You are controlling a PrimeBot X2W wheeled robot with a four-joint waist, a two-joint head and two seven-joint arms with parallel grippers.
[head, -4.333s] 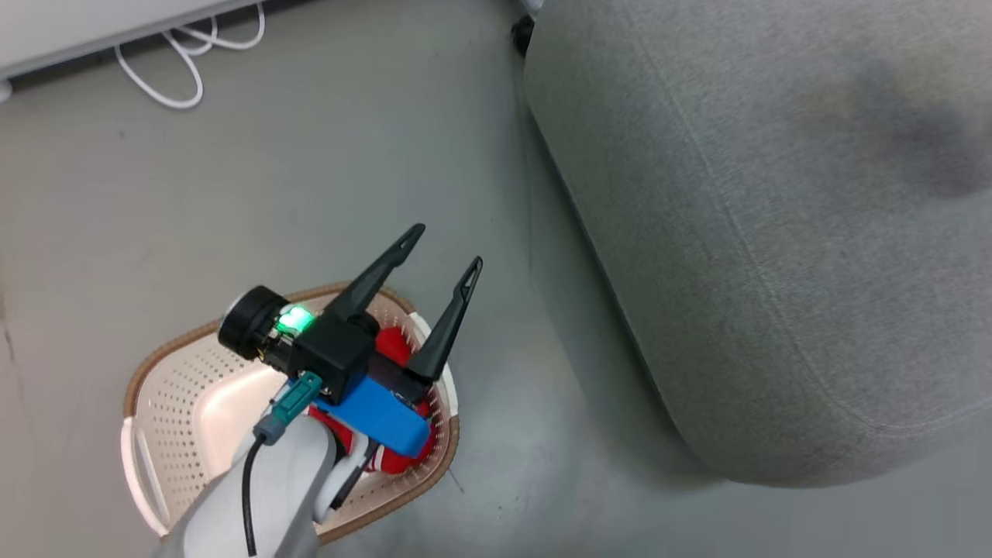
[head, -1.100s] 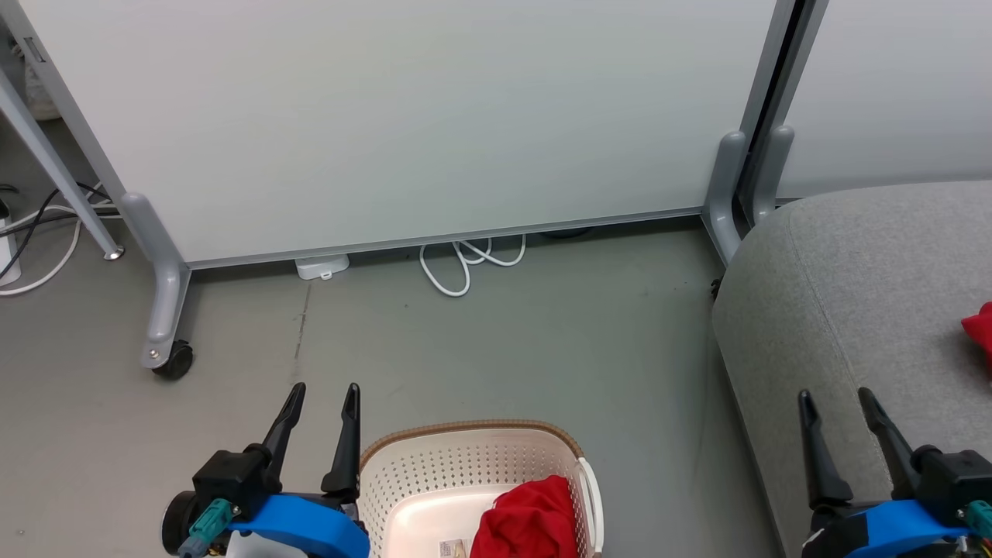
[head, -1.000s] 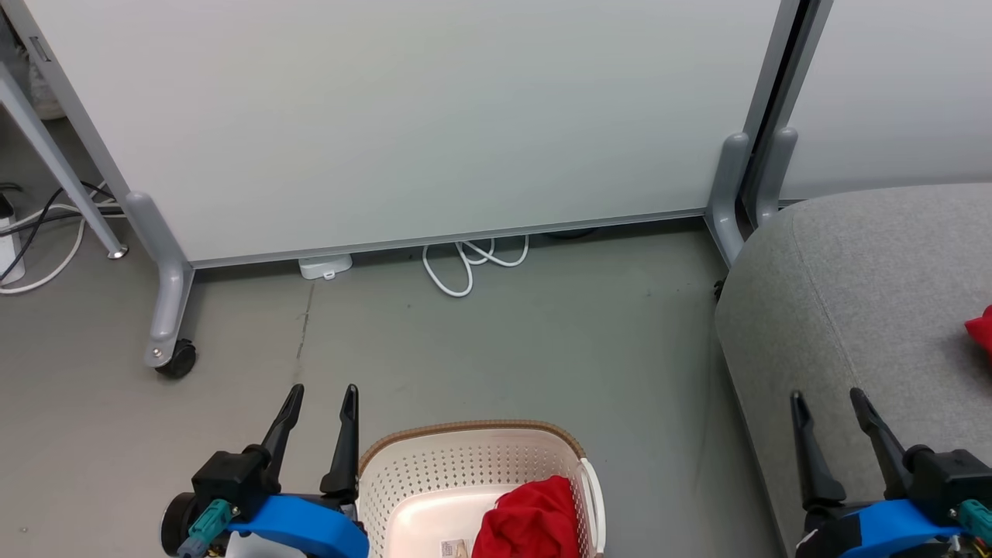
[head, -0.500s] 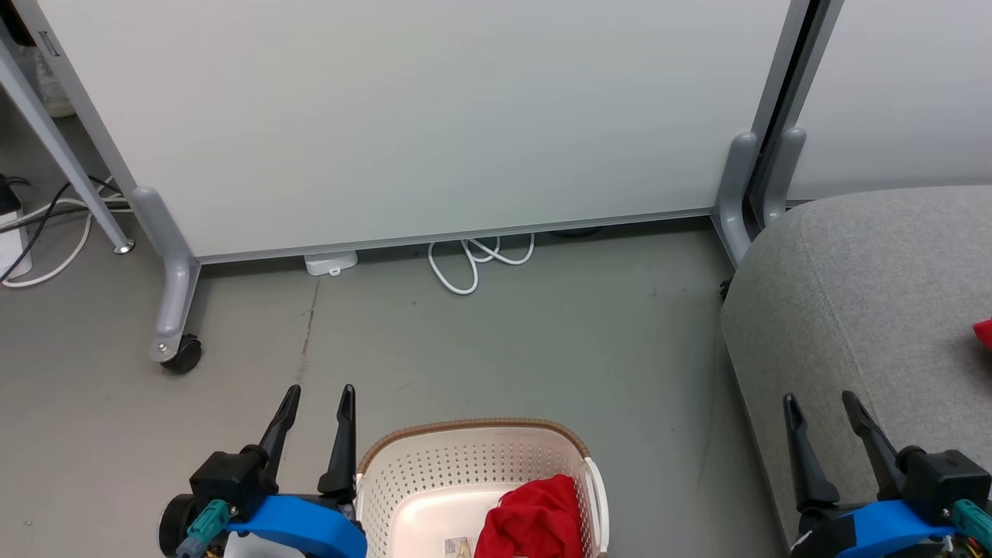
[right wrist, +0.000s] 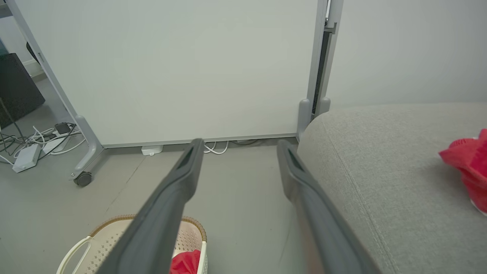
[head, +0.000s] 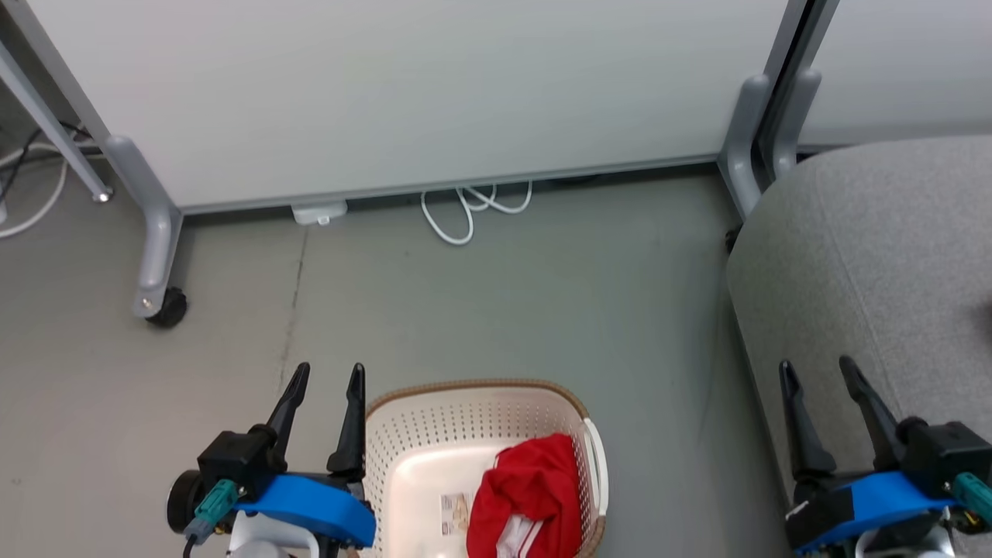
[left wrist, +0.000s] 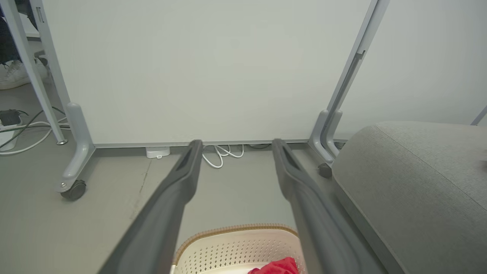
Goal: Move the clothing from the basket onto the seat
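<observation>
Head view dipped lower — white cable, wheeled partition beyond basket

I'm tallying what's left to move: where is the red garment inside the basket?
In the head view it is bottom centre: the red garment lies bunched against the right wall of the basket, just right of the sticker on its bottom.
</observation>
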